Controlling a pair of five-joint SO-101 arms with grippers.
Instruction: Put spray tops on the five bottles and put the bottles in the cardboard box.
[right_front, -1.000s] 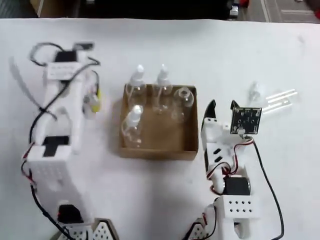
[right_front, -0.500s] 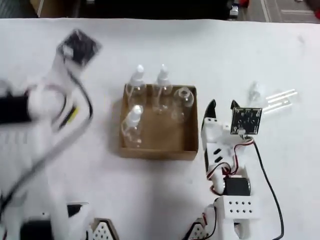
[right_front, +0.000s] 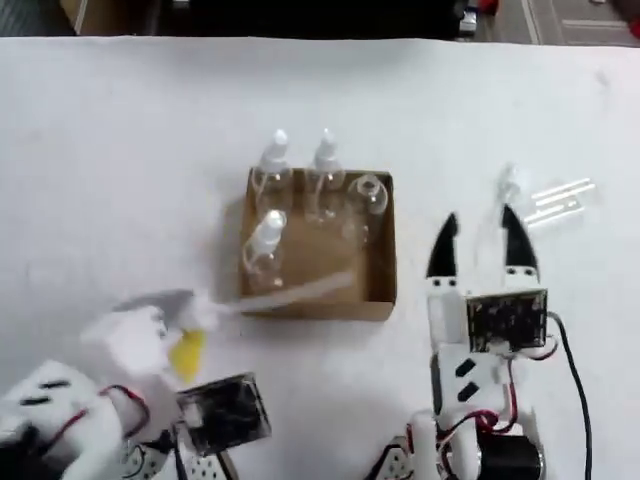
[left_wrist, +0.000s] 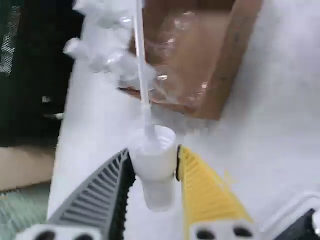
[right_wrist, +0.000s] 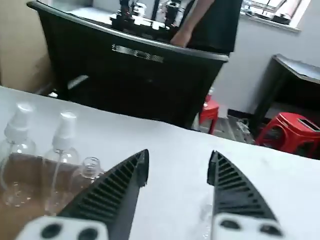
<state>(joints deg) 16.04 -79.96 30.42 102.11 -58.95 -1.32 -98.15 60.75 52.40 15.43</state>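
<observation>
With the left gripper (left_wrist: 154, 156), pinching a spray top (left_wrist: 152, 175) off the cardboard box's (right_front: 318, 303) near-left corner, tube slanting over it. With the right gripper (right_front: 478, 245), gaping wide beside the box. Inside: three capped bottles (right_front: 272, 168), one bare-necked bottle (right_front: 368, 196).

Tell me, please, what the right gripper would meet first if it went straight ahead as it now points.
Probably the small clear item on the table, just beyond the open right gripper. Height is unclear, so the gripper might instead pass above it.
</observation>
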